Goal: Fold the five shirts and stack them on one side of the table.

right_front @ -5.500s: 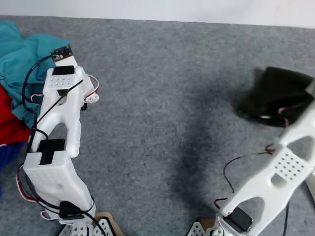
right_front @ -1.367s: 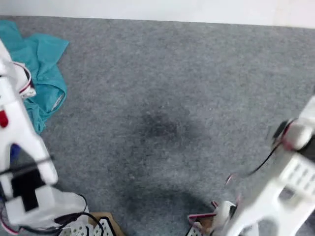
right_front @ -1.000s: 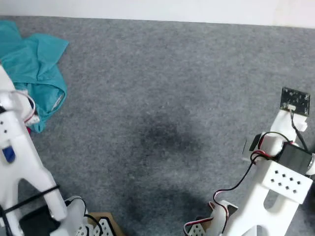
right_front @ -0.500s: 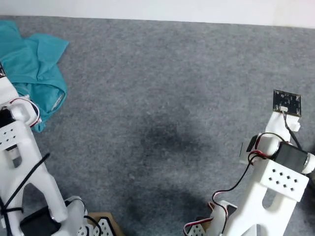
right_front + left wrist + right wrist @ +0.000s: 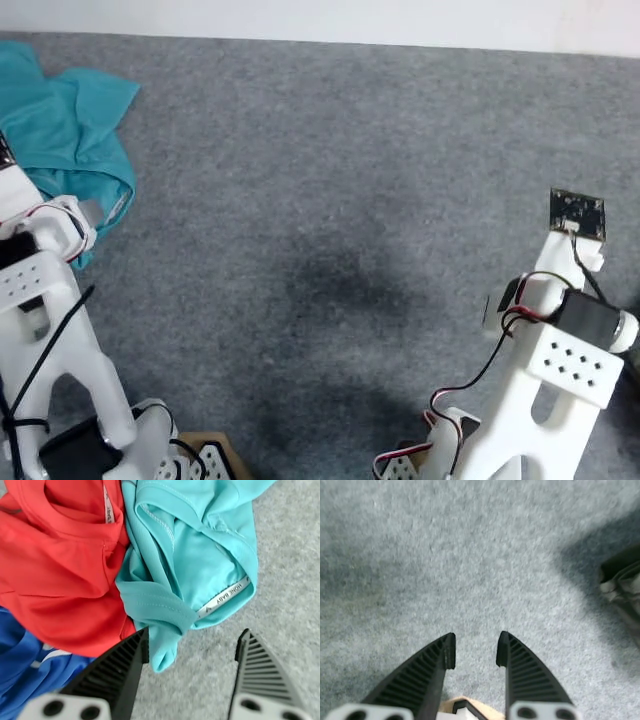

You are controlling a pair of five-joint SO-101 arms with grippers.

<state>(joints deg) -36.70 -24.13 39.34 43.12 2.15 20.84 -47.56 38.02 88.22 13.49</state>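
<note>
A crumpled teal shirt [image 5: 60, 120] lies at the table's far left edge. In the left wrist view the teal shirt [image 5: 200, 555] rests against a red shirt [image 5: 55, 565], with a blue shirt [image 5: 25, 675] beside that. My left gripper [image 5: 192, 642] hangs open just above the teal shirt's collar, holding nothing. The left arm [image 5: 40, 300] stands at the left edge. My right gripper [image 5: 475, 652] is open over bare grey carpet, empty. A dark shirt [image 5: 625, 587] lies off to its side. The right arm [image 5: 560, 320] stands at the right.
Grey carpet [image 5: 330, 180] covers the table, with wide free room across the middle. A white wall strip [image 5: 320, 20] runs along the far edge. Arm bases and cables [image 5: 170, 450] sit at the near edge.
The left arm swung out to the left edge and now sits over the shirt pile. The right arm drew back from the dark shirt, which still shows partly at the high view's right edge.
</note>
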